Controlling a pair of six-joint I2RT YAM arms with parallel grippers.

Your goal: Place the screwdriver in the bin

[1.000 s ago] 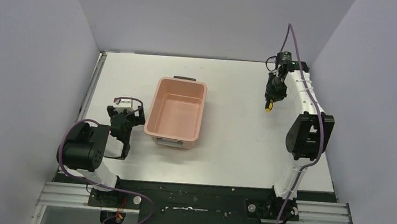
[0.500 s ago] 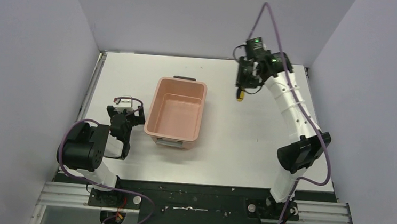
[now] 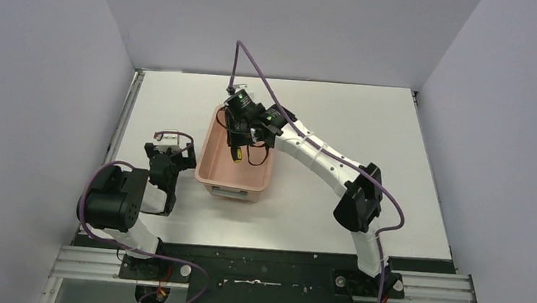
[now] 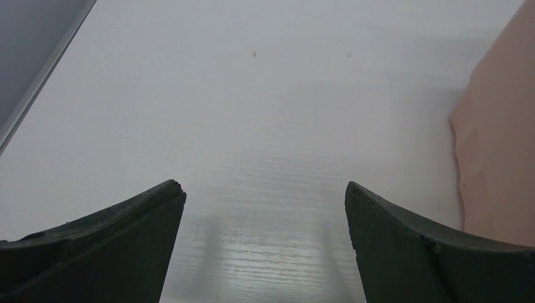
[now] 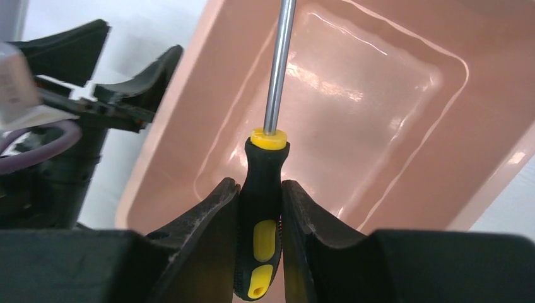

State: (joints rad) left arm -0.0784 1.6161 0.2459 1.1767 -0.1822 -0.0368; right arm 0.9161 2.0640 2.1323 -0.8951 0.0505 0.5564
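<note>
My right gripper (image 3: 238, 143) hangs over the salmon-pink bin (image 3: 255, 177), shut on the screwdriver (image 3: 237, 153). In the right wrist view the fingers (image 5: 208, 218) clamp the yellow-and-black handle (image 5: 264, 189), and the metal shaft points away over the bin's bare floor (image 5: 353, 113). The screwdriver is held above the bin and does not touch it. My left gripper (image 3: 169, 159) rests open and empty just left of the bin; its wrist view shows both fingertips (image 4: 151, 208) wide apart over white table, with the bin's wall (image 4: 498, 145) at the right.
The white table (image 3: 354, 129) is enclosed by grey walls at the back and both sides. A metal rail (image 3: 125, 118) runs along its left edge. The right arm (image 3: 323, 159) stretches diagonally from its base across the bin's right side.
My right arm has swung left from the table's far right to above the bin, carrying the screwdriver. The left arm has not moved.
</note>
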